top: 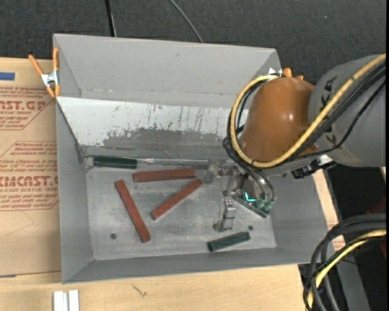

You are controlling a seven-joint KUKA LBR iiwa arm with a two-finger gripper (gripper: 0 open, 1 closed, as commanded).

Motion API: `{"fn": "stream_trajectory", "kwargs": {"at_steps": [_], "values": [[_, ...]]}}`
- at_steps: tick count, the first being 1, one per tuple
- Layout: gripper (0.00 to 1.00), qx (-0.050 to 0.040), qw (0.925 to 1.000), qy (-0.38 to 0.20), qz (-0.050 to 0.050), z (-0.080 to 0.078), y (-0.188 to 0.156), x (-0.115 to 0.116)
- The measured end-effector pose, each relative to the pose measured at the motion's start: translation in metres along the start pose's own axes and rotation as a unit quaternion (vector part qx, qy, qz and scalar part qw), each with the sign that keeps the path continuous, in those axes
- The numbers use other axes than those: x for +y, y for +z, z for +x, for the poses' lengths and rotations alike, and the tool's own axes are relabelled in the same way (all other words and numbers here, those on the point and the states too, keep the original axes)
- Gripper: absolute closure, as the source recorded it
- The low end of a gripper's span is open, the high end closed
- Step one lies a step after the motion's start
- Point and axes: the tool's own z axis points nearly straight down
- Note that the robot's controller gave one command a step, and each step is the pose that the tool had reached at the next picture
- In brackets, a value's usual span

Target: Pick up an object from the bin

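Bin: grey metal bin [162, 76] with sloping walls and a scuffed floor; five loose bars lie on it.
Arm: robot arm [275, 122] with a rounded orange cover and yellow cables, reaching in over the bin's right edge.
Hand: hand [224, 220] low over the floor near the front right corner; I cannot tell whether it is open or closed, nor whether it has hold of anything.
Left of centre: steep red-brown flat bar [131, 210], running from mid-floor toward the front edge.
Toward the back wall: level red-brown flat bar [165, 175], roughly parallel to that wall.
Centre: slanted red-brown flat bar [176, 199], its upper end nearest the hand.
Back left: dark green slim bar [115, 162] along the foot of the back wall.
Nearest the hand: dark green short bar [229, 241] by the front edge near the front right corner, just in front of the hand.
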Motion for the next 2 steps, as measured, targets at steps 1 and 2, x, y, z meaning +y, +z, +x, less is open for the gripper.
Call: {"fn": "stream_trajectory", "kwargs": {"at_steps": [1, 2], "values": [[0.0, -0.0021, 1.0, 0.0, 0.0, -0.001, -0.003, 0.0], [0.0, -0.0044, 0.9993, -0.037, 0.0, -0.01, -0.002, -0.01]]}}
